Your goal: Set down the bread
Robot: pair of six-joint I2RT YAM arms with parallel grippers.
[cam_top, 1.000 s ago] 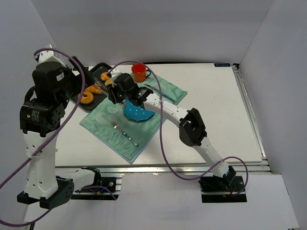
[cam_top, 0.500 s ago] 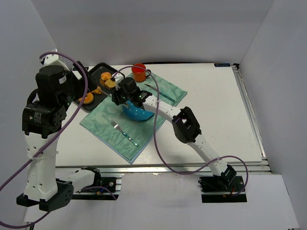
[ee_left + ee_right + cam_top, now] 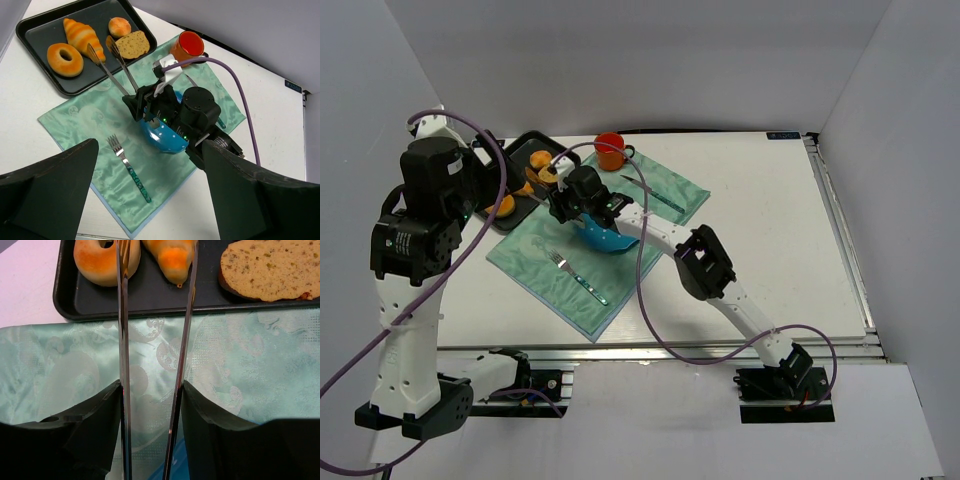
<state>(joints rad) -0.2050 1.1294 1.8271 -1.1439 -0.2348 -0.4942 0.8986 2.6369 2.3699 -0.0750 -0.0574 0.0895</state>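
White table (image 3: 770,230), green placemat (image 3: 75,120) left of centre, black tray (image 3: 45,25) off its far-left corner, blue plate (image 3: 160,137) on the mat, mostly under the right arm. Target croissant (image 3: 81,36) sits in the tray, not yet on the plate: donut (image 3: 65,59) just left of it, speckled bread slice (image 3: 132,45) to its right, small roll (image 3: 119,26) further back. The right gripper (image 3: 151,395) clamps a pair of metal tongs (image 3: 123,340). The tong arms stand apart with nothing gripped, tips reaching over the tray's near rim toward the croissant's near end. The left gripper (image 3: 150,150) hangs high over the mat, fingers spread wide, empty. Risks as I read them: the left tong arm lines up over the donut's right edge, so a squeeze from here may pinch or shove the donut too. Only the tapered near tip lies between the arms, and a grip there likely lets the croissant pivot or slip off smooth metal. The plate is right under the wrist, so the drop needs a pull-back, and the tongs could twist in the fingers. Can't tell tip height above the tray: the tong tips and the croissant's far end are cut off at the top of the right wrist view. In the top view the arms and cable cover much of the plate and tray, and the pastries are too small to separate.
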